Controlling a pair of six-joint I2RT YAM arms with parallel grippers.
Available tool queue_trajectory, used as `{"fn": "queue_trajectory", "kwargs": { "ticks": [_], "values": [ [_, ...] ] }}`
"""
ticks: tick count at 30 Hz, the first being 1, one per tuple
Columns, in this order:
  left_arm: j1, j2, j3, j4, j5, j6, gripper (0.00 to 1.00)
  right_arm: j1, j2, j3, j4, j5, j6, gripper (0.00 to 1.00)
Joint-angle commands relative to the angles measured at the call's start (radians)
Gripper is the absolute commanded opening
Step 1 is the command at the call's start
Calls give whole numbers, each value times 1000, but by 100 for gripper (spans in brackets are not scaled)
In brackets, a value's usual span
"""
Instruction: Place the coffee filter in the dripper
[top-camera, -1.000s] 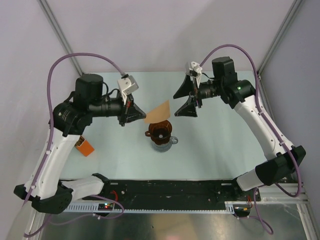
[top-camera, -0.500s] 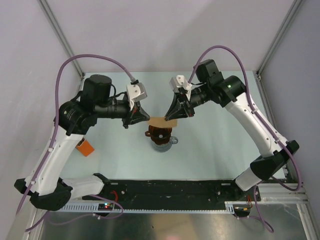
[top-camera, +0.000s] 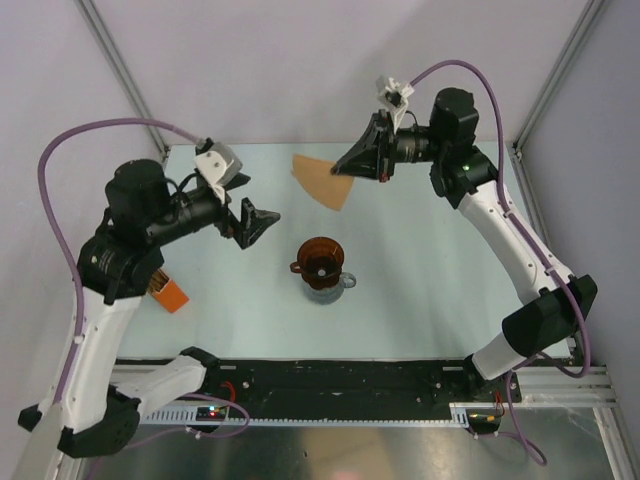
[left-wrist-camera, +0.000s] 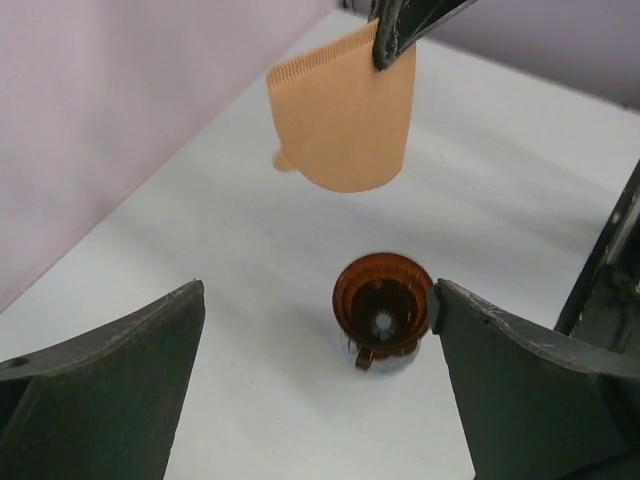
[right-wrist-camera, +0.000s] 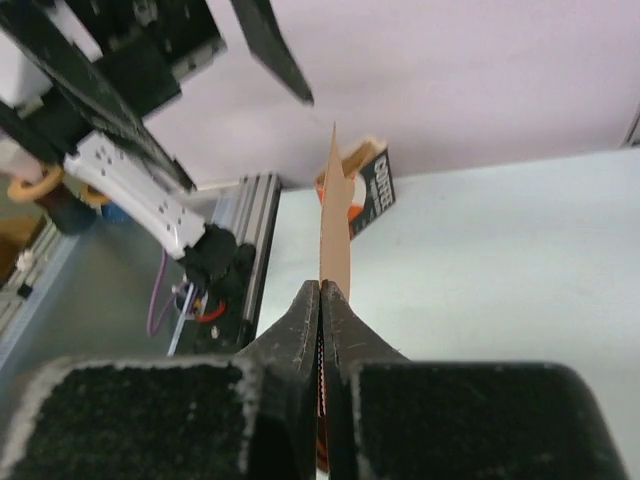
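Nearest the arm bases, at the left edge of the table, a small orange box lies just beside the left arm. A little further in, near the middle, the dripper stands upright with its mouth up and nothing inside it. It sits on top of a clear jug, whose handle points right. The dripper's centre hole shows plainly in the left wrist view.

The left gripper hangs left of the dripper with its fingers spread wide and nothing between them. It looks across the table at the dripper and touches neither it nor the paper.

Further back, the filter is in the air, well apart from the dripper and beyond it. It is flat and fan-shaped, with its crimped edge uppermost in the left wrist view.

The right gripper pinches the filter at its right corner, fingers pressed together on the paper. In the right wrist view the sheet is edge-on, a thin tan line rising from the closed tips. The right arm reaches in from the far right.
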Motion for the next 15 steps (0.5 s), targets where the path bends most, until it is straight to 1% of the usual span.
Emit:
{"fn": "queue_trajectory", "kwargs": {
  "ticks": [1,3,5,7,10,15],
  "values": [
    [10,-68,-154,341,-17,-184,100,2,-58,-13,560,30,451,0],
    [11,-111,-263,523,-28,-266,100,1,-57,-12,632,53,511,0],
    [10,-129,-333,653,-11,-336,100,1,-57,-10,679,76,556,0],
    [10,-120,-363,733,31,-405,100,5,-60,-9,713,92,603,0],
    [6,-93,-386,851,70,-523,100,15,-69,-16,730,112,629,0],
    [-48,-55,-395,983,79,-600,99,34,-91,-57,711,144,617,0]
  ]
}}
